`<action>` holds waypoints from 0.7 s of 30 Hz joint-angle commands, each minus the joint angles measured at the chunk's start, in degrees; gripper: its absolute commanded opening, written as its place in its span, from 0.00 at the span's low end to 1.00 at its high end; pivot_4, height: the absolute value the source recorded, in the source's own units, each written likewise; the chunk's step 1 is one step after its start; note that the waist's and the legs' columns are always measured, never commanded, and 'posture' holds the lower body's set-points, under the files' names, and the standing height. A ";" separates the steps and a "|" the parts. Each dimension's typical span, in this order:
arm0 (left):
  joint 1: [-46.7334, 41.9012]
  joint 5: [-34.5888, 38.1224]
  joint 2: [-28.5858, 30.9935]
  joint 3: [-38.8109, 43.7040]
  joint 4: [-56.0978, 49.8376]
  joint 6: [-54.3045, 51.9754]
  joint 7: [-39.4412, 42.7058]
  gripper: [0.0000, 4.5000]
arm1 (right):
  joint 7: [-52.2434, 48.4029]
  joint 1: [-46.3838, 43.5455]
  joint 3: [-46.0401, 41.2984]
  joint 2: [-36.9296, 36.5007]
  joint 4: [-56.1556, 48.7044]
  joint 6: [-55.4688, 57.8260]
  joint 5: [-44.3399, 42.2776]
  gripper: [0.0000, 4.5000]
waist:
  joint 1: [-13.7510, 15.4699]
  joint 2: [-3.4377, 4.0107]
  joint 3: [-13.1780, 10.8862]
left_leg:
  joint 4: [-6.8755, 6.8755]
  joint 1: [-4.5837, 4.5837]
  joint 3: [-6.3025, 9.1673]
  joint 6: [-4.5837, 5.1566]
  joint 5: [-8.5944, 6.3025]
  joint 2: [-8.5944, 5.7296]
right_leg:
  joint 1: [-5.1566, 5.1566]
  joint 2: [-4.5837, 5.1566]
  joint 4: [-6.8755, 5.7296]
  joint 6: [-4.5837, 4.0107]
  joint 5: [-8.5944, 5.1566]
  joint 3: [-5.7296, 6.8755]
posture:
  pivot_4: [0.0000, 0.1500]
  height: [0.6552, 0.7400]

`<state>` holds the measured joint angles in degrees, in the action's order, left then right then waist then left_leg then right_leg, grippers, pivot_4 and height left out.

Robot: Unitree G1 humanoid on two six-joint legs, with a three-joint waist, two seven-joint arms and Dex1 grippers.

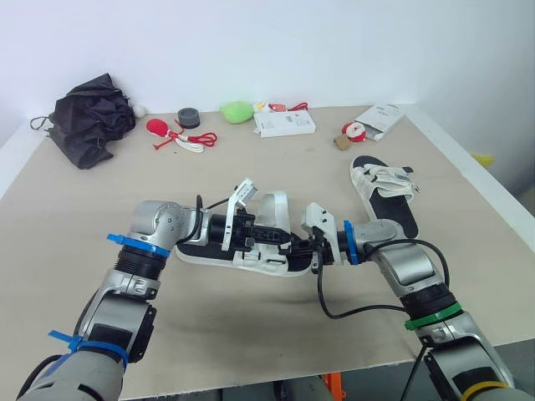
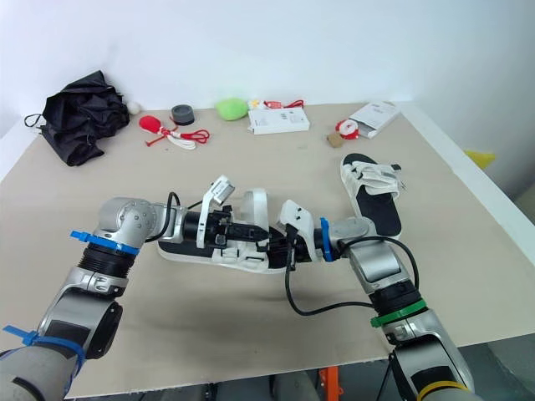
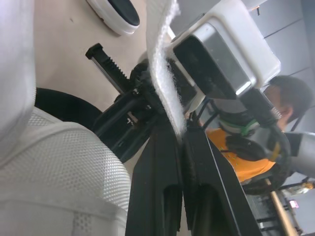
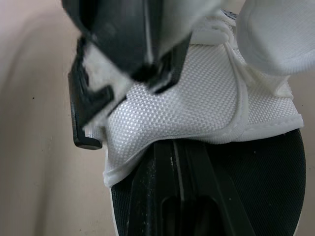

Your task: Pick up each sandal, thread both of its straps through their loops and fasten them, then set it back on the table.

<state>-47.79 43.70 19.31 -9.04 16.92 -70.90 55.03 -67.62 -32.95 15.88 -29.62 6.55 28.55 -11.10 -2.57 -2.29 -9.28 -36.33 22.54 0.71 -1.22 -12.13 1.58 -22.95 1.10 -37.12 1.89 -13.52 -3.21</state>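
Your left gripper [image 3: 183, 132] is pinched shut on a white strap [image 3: 165, 73] of the near sandal [image 1: 274, 210], which rests mid-table. Your right gripper [image 1: 311, 247] meets it there; I can't tell its grip. You're mid-threading, I'd judge, so next feed that strap's end through its loop. The second sandal [image 1: 383, 190] lies beyond, to the right.

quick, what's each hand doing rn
left hand: closed on the strap
right hand: closed on the mesh upper of the sandal

The left gripper [image 1: 284, 242] and right gripper [image 1: 312, 247] hide the middle of the near sandal [image 1: 272, 210].
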 commanded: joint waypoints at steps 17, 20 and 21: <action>3.96 -7.91 2.84 -5.82 -5.07 7.57 4.05 0.03 | 0.59 1.98 3.08 -0.86 3.71 2.48 2.30 0.00 | -0.02 0.03 0.02 | 0.00 -0.02 0.00 0.00 0.00 0.01 | 0.01 0.00 0.00 -0.01 -0.01 0.00 | 1.00 1.00; 4.10 -8.02 2.84 -5.74 -5.27 7.52 4.42 0.03 | 0.51 1.96 3.08 -1.01 3.78 2.48 2.35 0.00 | -0.02 0.03 0.02 | 0.00 -0.02 0.01 0.00 0.00 0.01 | 0.01 -0.01 0.00 -0.01 -0.01 0.00 | 1.00 1.00; 4.13 -7.79 2.83 -5.61 -5.40 7.18 4.58 0.03 | 0.50 1.93 3.10 -1.04 3.84 2.44 2.39 0.00 | -0.02 0.03 0.03 | 0.00 -0.02 0.01 0.00 0.00 0.01 | 0.01 -0.01 0.00 -0.01 -0.01 0.00 | 1.00 1.00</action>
<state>-44.84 37.04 21.42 -13.54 11.77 -62.91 59.57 -67.58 -33.20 16.06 -29.58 6.71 28.63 -11.10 -2.59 -2.25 -9.25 -36.33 22.53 0.72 -1.21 -12.13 1.60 -22.94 1.09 -37.12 1.87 -13.53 -3.21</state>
